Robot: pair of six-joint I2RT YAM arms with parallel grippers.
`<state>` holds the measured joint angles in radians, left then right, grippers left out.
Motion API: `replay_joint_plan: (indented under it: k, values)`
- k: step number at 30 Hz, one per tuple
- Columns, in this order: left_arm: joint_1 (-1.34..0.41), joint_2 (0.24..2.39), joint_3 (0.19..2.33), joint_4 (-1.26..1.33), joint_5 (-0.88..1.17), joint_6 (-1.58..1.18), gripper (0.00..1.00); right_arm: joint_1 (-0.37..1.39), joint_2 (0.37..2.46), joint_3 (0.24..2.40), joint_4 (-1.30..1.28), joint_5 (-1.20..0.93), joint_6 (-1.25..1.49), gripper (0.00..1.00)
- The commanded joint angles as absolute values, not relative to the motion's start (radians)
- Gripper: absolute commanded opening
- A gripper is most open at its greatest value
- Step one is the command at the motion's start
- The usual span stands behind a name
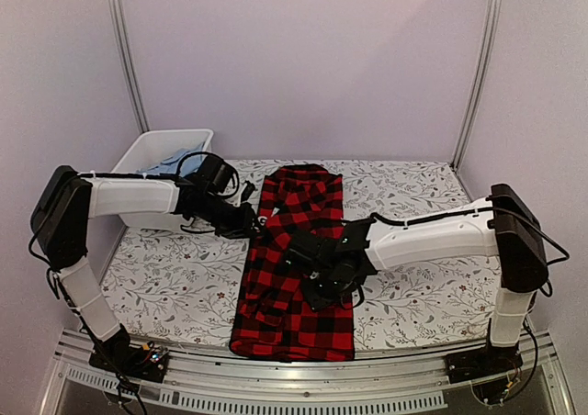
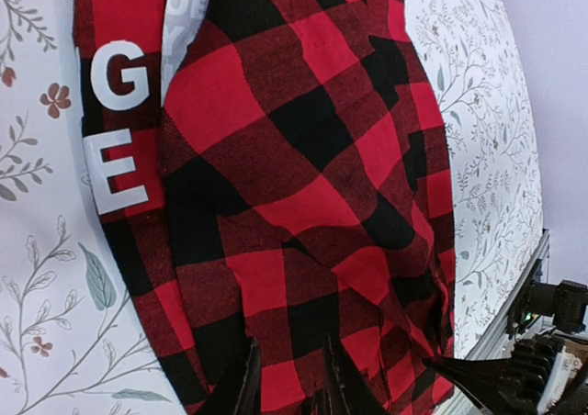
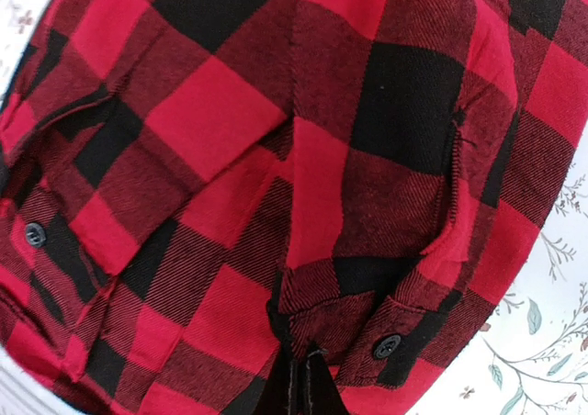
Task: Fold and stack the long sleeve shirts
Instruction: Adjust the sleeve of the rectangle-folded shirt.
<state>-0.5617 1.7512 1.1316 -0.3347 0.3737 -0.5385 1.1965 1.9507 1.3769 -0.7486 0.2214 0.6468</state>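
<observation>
Floral-print table (image 1: 432, 195), lilac walls (image 1: 303, 57), metal poles (image 1: 126, 52) in the back corners and a white bin (image 1: 147, 149) at the far left. The shirt (image 1: 294, 314), red-and-black check, lies lengthwise down the middle, collar toward the back wall, hem at the near edge. Right gripper (image 3: 299, 387) is down on the shirt's middle, fingers pressed together with a ridge of cloth bunched up between them, a dark button (image 3: 386, 346) just beside. Left gripper (image 2: 289, 392) sits at the shirt's left edge near the collar, fingers a narrow gap apart over the cloth; whether they pinch it, I cannot tell. The shirt (image 2: 118, 121) shows big white letters "G" and "E"; the lettering beside them is unreadable.
</observation>
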Motion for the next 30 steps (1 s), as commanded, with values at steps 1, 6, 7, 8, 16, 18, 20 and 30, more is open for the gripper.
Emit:
replay_joint_plan:
  k: [1,6,7,8,16,18,20,30]
  values:
    - [-0.556,1.755,1.153,-0.342,0.371,-0.519,0.24,1.193,1.854,1.373,-0.716,0.119,0.6,0.0]
    - [-0.555,1.767,1.16,-0.336,0.379,-0.522,0.24,1.204,1.835,1.341,-0.68,0.071,0.598,0.0]
    - [-0.555,1.771,1.164,-0.336,0.384,-0.522,0.24,1.204,1.837,1.337,-0.678,0.063,0.598,0.0]
    - [-0.556,1.775,1.167,-0.336,0.385,-0.522,0.24,1.206,1.842,1.333,-0.677,0.054,0.598,0.0]
    - [-0.556,1.816,1.215,-0.329,0.396,-0.53,0.24,1.221,1.87,1.335,-0.652,0.023,0.594,0.23]
    - [-0.555,1.837,1.23,-0.321,0.401,-0.536,0.24,1.216,1.865,1.345,-0.654,0.046,0.603,0.46]
    - [-0.557,1.859,1.244,-0.305,0.412,-0.543,0.24,1.193,1.843,1.355,-0.648,0.074,0.616,0.56]
    - [-0.554,2.016,1.412,-0.293,0.405,-0.532,0.23,0.949,1.741,1.249,-0.348,0.012,0.709,0.47]
